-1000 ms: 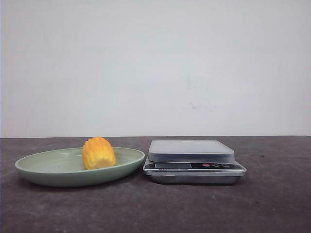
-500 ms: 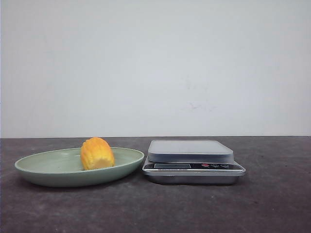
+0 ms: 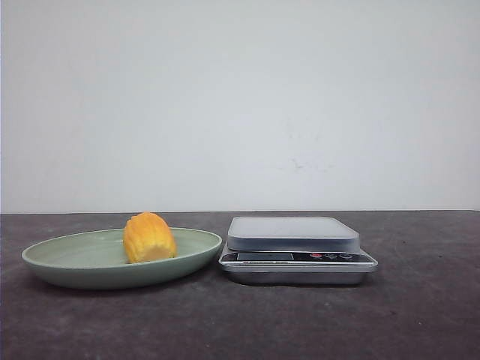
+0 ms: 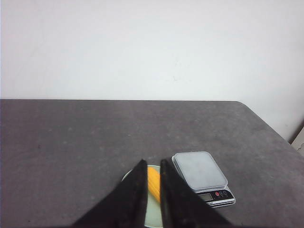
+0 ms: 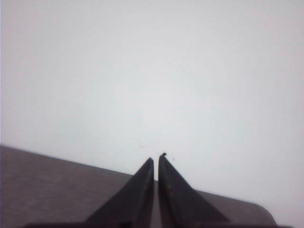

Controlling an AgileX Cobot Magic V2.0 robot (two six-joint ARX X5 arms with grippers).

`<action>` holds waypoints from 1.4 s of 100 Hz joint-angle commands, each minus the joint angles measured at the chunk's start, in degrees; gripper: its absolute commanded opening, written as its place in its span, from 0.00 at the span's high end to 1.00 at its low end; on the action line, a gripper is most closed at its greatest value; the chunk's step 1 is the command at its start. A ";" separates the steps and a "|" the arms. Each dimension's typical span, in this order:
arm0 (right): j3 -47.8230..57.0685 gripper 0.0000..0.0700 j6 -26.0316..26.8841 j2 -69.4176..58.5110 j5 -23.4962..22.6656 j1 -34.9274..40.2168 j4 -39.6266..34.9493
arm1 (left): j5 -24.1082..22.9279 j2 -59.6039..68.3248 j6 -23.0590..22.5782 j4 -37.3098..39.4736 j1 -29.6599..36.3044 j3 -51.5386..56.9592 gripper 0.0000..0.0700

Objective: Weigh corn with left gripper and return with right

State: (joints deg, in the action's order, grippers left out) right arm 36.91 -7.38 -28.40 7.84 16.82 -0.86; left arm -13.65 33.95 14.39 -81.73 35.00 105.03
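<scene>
The corn (image 3: 149, 237), a stubby yellow-orange cob piece, lies in a pale green plate (image 3: 75, 262) on the left of the dark table. A silver kitchen scale (image 3: 296, 247) stands just right of the plate, its platform bare. Neither gripper shows in the front view. In the left wrist view my left gripper (image 4: 153, 162) hangs high above the plate (image 4: 153, 213), its jaws a narrow way apart and empty; the corn (image 4: 153, 183) shows through the gap, with the scale (image 4: 202, 173) beside it. My right gripper (image 5: 156, 157) is shut and empty, pointing at the white wall over the table's edge.
A white wall stands behind the table. The dark table top (image 4: 71, 137) reaches well beyond the plate and scale. Its far right corner (image 4: 240, 103) is rounded.
The corn, plate and scale keep their places; the front picture has only drifted a few pixels to the left.
</scene>
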 commanded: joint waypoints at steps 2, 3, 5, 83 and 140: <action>-11.98 0.98 4.02 5.42 -1.81 -1.73 -0.57 | -0.26 0.09 0.04 -3.23 0.22 1.05 1.00; -13.05 0.98 4.42 6.21 -2.03 -1.97 -0.66 | -0.26 0.09 0.04 -3.23 0.22 1.05 1.00; -15.19 0.98 5.22 7.78 -2.45 -2.45 -0.68 | -0.26 0.09 0.04 -3.23 0.22 1.05 1.00; -36.15 0.98 8.87 28.20 -12.81 -15.82 -9.01 | -0.28 0.09 0.04 -3.23 0.22 1.27 1.00; -36.15 0.98 8.87 28.20 -12.37 -16.46 -8.11 | -0.28 0.09 0.04 -3.23 0.22 1.31 1.00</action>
State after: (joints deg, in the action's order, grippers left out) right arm 0.84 1.54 -0.14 -4.71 0.36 -9.45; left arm -13.67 33.93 14.39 -81.73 35.00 105.03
